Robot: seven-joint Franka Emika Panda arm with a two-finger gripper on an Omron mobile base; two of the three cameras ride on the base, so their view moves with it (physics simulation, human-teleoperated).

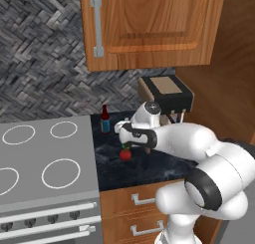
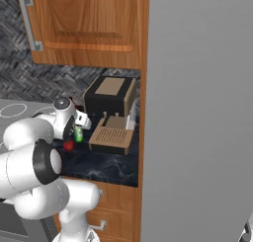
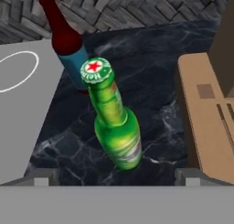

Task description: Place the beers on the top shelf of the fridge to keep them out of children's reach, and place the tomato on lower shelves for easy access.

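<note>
Claw hangs above the dark tabletop, tips spread wide, holding nothing. Green bottle stands directly ahead of it, centred between the two tips, long axis upright, cap toward the camera. Dark red bottle stands just beyond the green one, off to one side, apart from it. Tomato sits on the tabletop close below the claw. Likely next: advance straight, close on the green bottle.
</note>
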